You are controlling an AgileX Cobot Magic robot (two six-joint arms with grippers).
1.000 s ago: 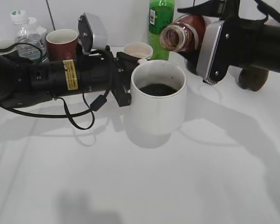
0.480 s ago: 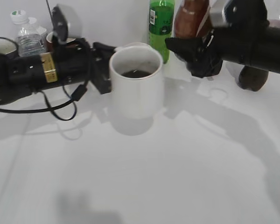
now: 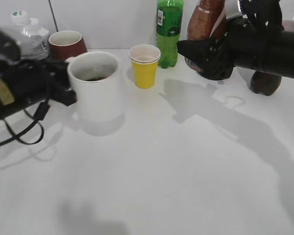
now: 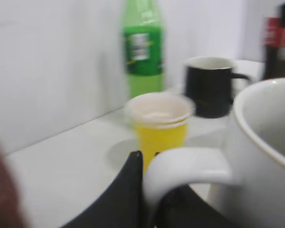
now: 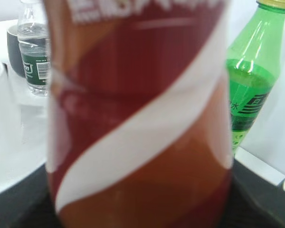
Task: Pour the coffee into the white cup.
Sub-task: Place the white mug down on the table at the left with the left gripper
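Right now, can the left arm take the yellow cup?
Probably not: the left gripper is shut on the white cup's handle, so it is occupied, though the yellow cup stands unobstructed nearby.

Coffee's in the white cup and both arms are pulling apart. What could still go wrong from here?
The left end effector holds the white cup by its handle only, with dark coffee inside, so a tilt or jerk could slosh it. The yellow paper cup and dark red cup stand close by and could be knocked. The right end effector holds the coffee bottle upright; its cap is not visible, so tipping could spill.
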